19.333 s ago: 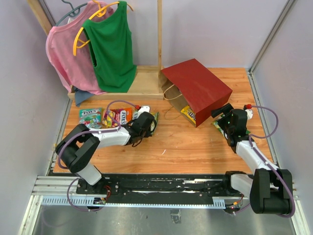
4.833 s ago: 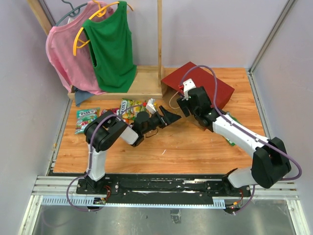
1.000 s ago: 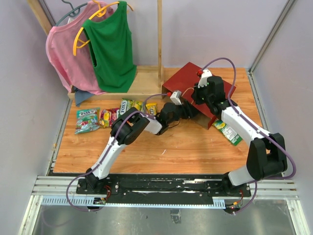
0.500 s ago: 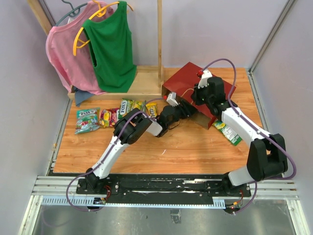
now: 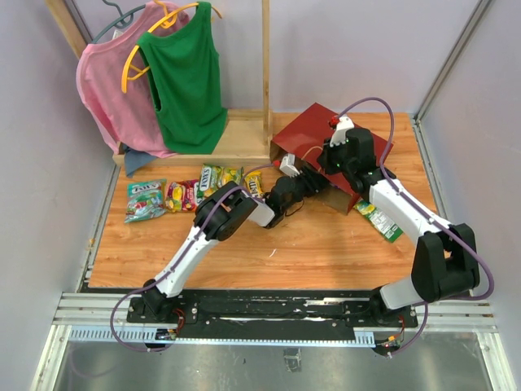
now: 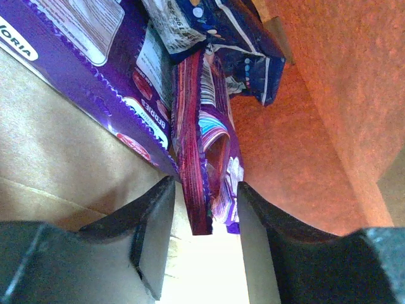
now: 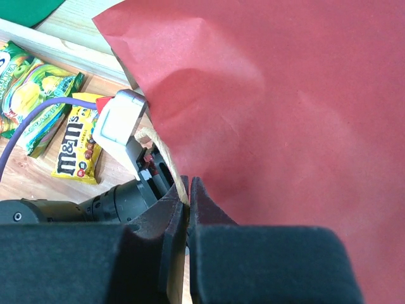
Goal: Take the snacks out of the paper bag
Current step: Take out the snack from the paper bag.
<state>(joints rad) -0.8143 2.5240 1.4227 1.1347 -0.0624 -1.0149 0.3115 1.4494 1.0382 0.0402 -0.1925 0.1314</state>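
The slim purple glossy packet [image 6: 212, 145] stands on edge deep inside the red paper bag [image 5: 342, 142], close to its brown kraft wall. A wide purple pack [image 6: 76, 50] lies beside it, and a dark blue crinkled packet [image 6: 234, 31] sits further in. The left fingers [image 6: 155, 234] stand apart on either side of the slim packet's near edge and are not yet pinching it. At the bag's mouth the right fingers [image 7: 171, 234] are clamped tight on the twisted paper loop handle [image 7: 161, 145], which we take to hold the mouth open.

To the bag's left a row of small colourful candy packs [image 5: 181, 195] lies on the wooden counter [image 5: 309, 252]. One green packet [image 5: 378, 218] lies to the bag's right.

We judge the step in hand to be grasping the next snack inside the bag, with at least three left in. The next move calls for the left fingers to squeeze the slim packet's edge. They should then draw it straight back out through the mouth, with the right grip on the handle steady.
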